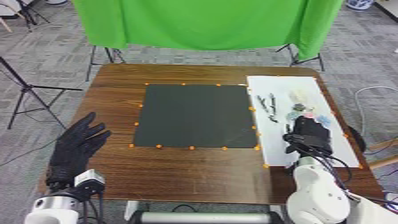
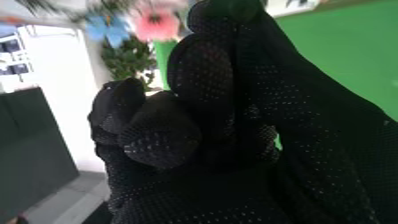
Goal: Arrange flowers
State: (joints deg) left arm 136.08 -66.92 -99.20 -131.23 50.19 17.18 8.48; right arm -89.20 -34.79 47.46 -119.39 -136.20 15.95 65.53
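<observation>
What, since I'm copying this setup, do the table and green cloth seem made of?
Table: probably wood or wood-look laminate, brown, seemingly low-sheen; streaky grain shows.
Green cloth: likely woven fabric, matte, judging by its soft hanging folds.

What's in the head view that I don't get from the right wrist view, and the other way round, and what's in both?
Head view: the left hand, held open, and a black tripod at left.
Right wrist view: dark, window-like shapes and the glove's dotted weave.
Both: the right hand, green cloth, pink flower and blue flower.
</observation>
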